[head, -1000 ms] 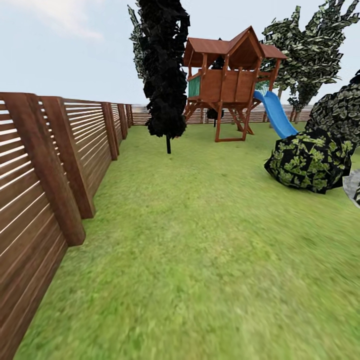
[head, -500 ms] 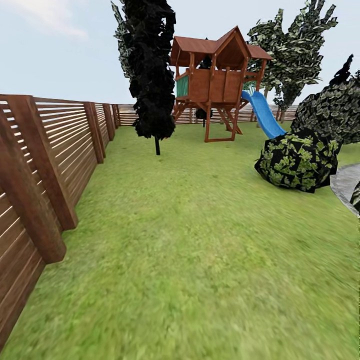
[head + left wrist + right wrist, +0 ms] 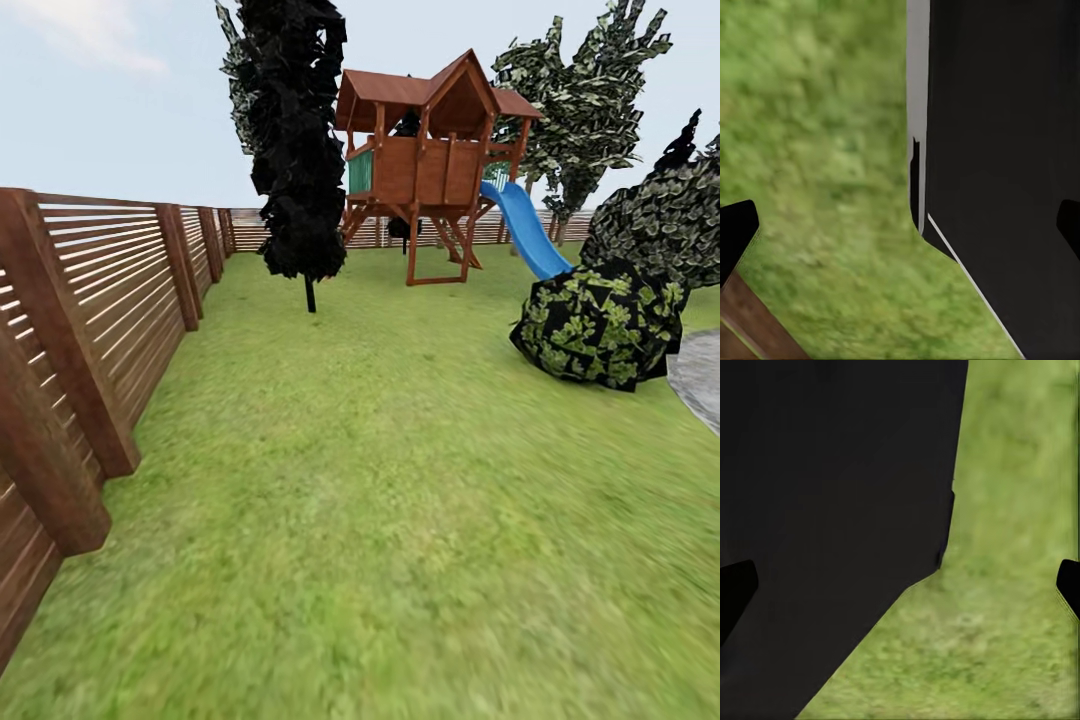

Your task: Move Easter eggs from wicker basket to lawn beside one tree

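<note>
The lawn (image 3: 400, 480) spreads out ahead as mottled green grass. A leafy tree (image 3: 585, 100) stands far back on the right, behind the slide. The wicker basket and the Easter eggs are out of view. In the left wrist view my left gripper (image 3: 901, 232) is open, its dark fingertips (image 3: 735, 240) far apart over grass, with nothing between them. In the right wrist view my right gripper (image 3: 901, 589) is open and empty in the same way. A black part of the robot's body (image 3: 1005, 150) lies beyond the fingers in both wrist views.
A brown slatted fence (image 3: 90, 300) runs along the left. A near-black cypress (image 3: 295, 140) stands mid-lawn, with a wooden playhouse (image 3: 430, 150) and blue slide (image 3: 525, 230) behind it. A round dark bush (image 3: 600, 320) and grey paving (image 3: 700, 380) sit at the right.
The whole head view has shifted: the fence, cypress and playhouse have slid left and come a little closer, and grey paving is still at the right edge. The camera has moved.
</note>
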`<state>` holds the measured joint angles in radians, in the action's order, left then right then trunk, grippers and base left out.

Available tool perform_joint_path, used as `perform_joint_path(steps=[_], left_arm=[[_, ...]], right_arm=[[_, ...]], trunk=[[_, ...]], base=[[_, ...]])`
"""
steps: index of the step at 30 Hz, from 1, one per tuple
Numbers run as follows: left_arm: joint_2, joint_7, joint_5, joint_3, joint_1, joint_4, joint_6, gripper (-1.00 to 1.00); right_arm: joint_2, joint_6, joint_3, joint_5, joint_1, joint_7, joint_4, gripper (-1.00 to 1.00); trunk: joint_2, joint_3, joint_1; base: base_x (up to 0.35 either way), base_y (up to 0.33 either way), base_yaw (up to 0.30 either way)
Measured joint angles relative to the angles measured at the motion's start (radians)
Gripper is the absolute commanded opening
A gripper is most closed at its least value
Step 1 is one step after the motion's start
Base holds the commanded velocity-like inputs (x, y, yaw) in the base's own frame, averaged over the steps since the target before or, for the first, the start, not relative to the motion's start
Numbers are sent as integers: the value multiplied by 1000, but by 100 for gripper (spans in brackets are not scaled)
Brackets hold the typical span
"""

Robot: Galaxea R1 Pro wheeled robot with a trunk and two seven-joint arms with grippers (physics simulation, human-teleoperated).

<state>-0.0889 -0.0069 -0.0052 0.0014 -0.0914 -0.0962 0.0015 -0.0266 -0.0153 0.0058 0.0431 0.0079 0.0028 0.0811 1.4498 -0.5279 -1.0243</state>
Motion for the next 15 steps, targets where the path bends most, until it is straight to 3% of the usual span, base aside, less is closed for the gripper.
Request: perform_joint_path(steps=[15], left_arm=[[0,0,1,0,0,0,0,100]], right_arm=[[-1,0,-1,0,0,-1,0,100]], trunk=[[0,0,0]], base=[[334,0,0]])
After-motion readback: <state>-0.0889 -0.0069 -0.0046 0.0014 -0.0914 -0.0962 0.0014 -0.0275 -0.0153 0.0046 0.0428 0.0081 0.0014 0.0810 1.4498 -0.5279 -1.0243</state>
